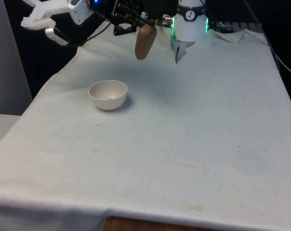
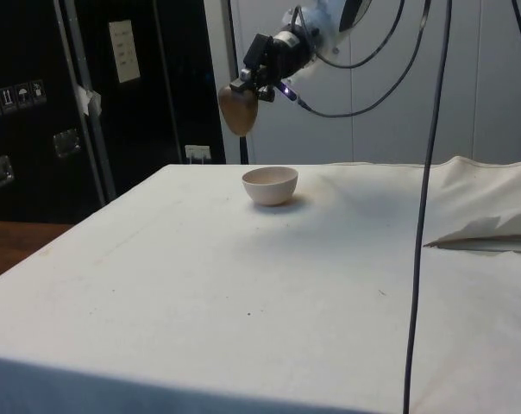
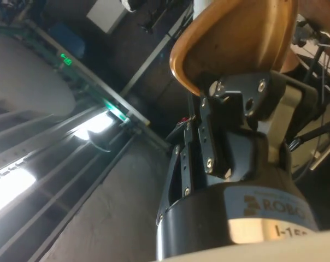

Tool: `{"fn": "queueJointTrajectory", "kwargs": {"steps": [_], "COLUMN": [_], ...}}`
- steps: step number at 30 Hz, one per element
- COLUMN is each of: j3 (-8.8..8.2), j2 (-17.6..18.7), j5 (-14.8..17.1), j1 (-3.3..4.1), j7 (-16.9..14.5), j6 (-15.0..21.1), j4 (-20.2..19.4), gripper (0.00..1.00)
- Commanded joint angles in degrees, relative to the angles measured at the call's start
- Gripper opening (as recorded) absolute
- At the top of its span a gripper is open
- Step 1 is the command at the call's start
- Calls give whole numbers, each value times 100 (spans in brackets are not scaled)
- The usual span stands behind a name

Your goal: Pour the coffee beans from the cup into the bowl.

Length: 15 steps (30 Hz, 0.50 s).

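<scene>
The gripper (image 1: 131,25) is clamped on the rim of a brown cup (image 1: 145,42), held high in the air above the table's far end. The cup hangs tilted, well apart from the white bowl (image 1: 108,94), which sits on the table's white cloth (image 1: 184,144) left of the front view's centre.

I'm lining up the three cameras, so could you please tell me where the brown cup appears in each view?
Front view: the brown cup hangs tilted in the gripper above the cloth, beyond the white bowl and toward the front view's right of it.
Side view: the cup is held in the air above the bowl.
Wrist view: the cup is clamped between the fingers.
Shared landmark: the bowl, in the front and side views.
</scene>
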Motion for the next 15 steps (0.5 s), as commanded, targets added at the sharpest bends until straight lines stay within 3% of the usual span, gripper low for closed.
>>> {"fn": "queueJointTrajectory", "kwargs": {"steps": [1,2,8,9,10,15], "j3": [17,-17,120,172,138,252], "j2": [-23,-103,-252,-195,-275,-384], "j5": [-23,-86,-321,-281,-350,-550], "j1": [0,97,86,0,92,92], "j7": [6,69,103,46,109,155], "j6": [29,206,390,246,413,550], "j4": [0,-46,-52,-6,-52,-52], "gripper": [0,0,0,0,0,0]}}
